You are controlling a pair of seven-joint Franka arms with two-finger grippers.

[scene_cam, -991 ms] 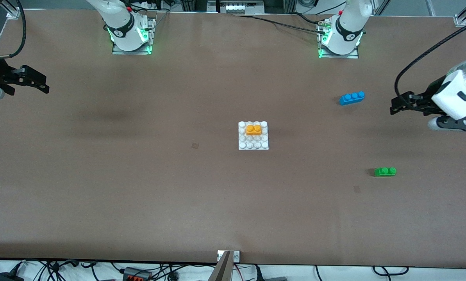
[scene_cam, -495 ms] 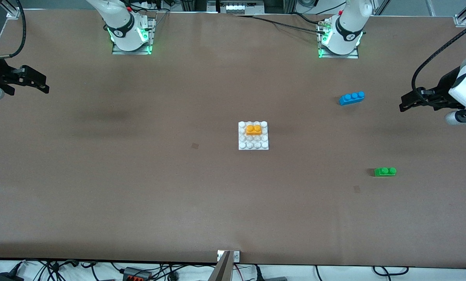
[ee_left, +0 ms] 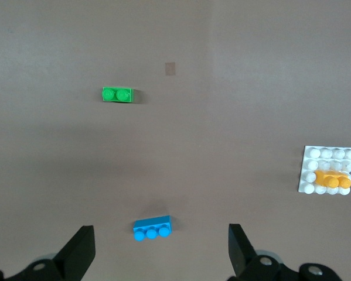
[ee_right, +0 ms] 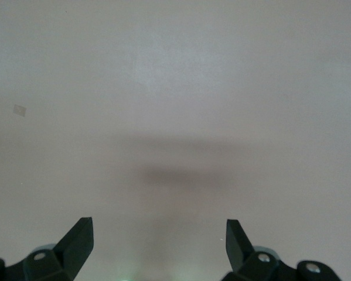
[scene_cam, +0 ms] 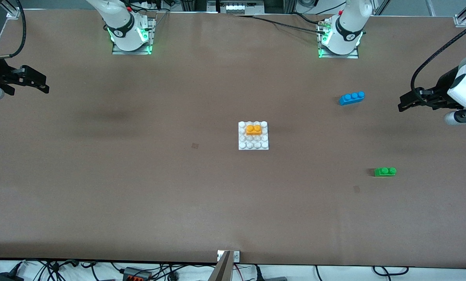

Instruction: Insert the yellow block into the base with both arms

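Observation:
The yellow block [scene_cam: 254, 129] sits pressed onto the white studded base [scene_cam: 253, 142] in the middle of the table, on the base's part farther from the front camera. Both show in the left wrist view, block [ee_left: 333, 180] on base [ee_left: 327, 158]. My left gripper [scene_cam: 402, 102] is open and empty, held in the air at the left arm's end of the table; it shows in its own view [ee_left: 162, 249]. My right gripper [scene_cam: 41, 84] is open and empty in the air at the right arm's end; it shows in its own view [ee_right: 159, 237] over bare table.
A blue three-stud brick [scene_cam: 351, 97] lies near the left arm's base, also in the left wrist view [ee_left: 152, 228]. A green two-stud brick [scene_cam: 385, 171] lies nearer the front camera, also in the left wrist view [ee_left: 117, 94]. Brown table surface [scene_cam: 139, 175] surrounds the base.
My left gripper has drawn back toward the left arm's end of the table, away from the blue brick, then stopped. The right arm and all bricks have not moved.

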